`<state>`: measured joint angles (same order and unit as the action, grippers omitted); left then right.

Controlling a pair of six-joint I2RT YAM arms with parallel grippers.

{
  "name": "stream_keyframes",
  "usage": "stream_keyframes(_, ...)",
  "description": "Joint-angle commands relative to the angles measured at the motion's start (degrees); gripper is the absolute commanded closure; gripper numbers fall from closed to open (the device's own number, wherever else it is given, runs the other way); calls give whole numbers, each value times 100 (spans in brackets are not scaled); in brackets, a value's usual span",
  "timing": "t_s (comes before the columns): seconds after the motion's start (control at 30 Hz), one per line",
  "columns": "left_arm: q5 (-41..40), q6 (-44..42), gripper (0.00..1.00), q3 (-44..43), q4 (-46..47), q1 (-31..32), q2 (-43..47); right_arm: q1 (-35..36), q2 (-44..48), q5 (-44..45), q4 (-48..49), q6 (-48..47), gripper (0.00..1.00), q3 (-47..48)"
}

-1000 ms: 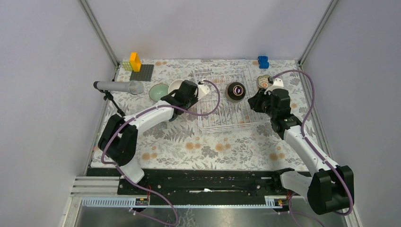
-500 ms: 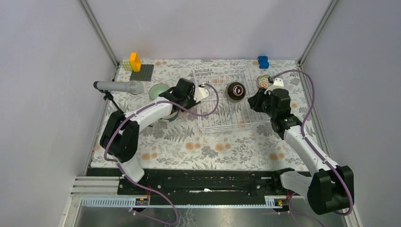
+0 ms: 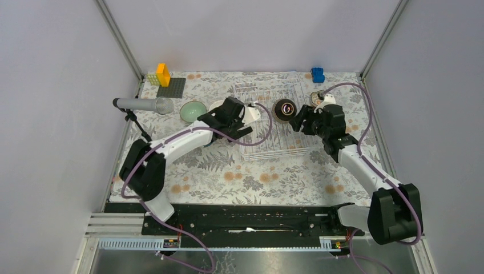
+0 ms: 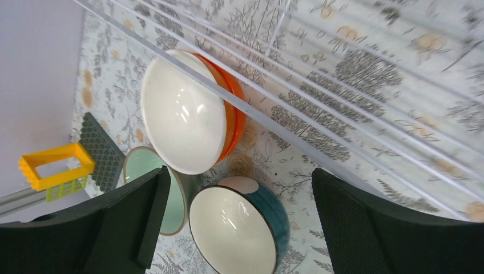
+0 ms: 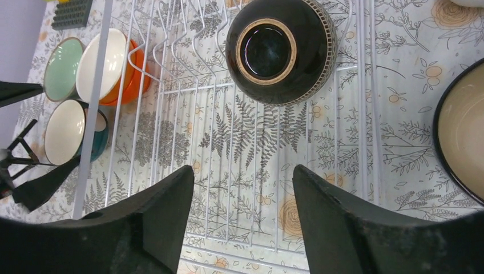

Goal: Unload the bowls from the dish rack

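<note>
The white wire dish rack (image 3: pixel 268 153) holds one dark brown bowl (image 3: pixel 284 108), lying upside down (image 5: pixel 278 48). My right gripper (image 5: pixel 244 168) is open above the rack floor, just short of that bowl. Left of the rack, on the cloth, stand an orange bowl with a white inside (image 4: pixel 194 111), a mint green bowl (image 4: pixel 149 188) and a teal bowl (image 4: pixel 240 225). My left gripper (image 4: pixel 240 171) hangs wide open over the teal bowl, not touching it. A cream-lined, dark-rimmed bowl (image 5: pixel 462 148) sits on the cloth right of the rack.
A grey cylinder on a small black stand (image 3: pixel 142 104) is at the left. Yellow blocks (image 3: pixel 161 74) and a dark baseplate (image 3: pixel 172 87) are at the back left, a blue block (image 3: pixel 318 74) at the back right. Metal frame posts and walls close in the cloth.
My left gripper has opened and shifted right. My right gripper has opened and swung left over the rack toward the dark bowl.
</note>
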<state>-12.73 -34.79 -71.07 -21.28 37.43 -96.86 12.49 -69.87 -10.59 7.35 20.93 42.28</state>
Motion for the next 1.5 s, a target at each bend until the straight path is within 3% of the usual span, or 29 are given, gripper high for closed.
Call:
stream_keyframes(0.0,-551,571,1,125,333,461,730,25,-251,-154,372,31,23,409)
stream_keyframes(0.17,-1455,1762,1,170,295,1012,958,25,-782,139,294,126,2,796)
stream_keyframes(0.33,-2819,3768,1,326,671,1285,1294,34,-1471,299,277,298,0,1275)
stream_keyframes(0.43,-2476,4912,1,368,645,1286,1460,32,-1835,496,149,536,0,1553)
stream_keyframes(0.6,-1355,5723,1,1018,1517,1276,1740,43,-2057,983,169,1134,1,1633)
stream_keyframes(0.77,-1224,6134,1,1773,2601,1284,1887,133,-2151,1446,693,1767,0,1413)
stream_keyframes(1.03,-1497,6232,2,2501,3914,1267,1640,407,-2713,1719,636,1663,3,1911)
stream_keyframes(1.3,-1174,6140,18,3511,5557,1263,1602,817,-3095,3356,-46,2065,7,2308)
stream_keyframes(1.47,-1200,6023,28,3666,5853,1266,1492,882,-3393,3253,-150,1923,4,2580)
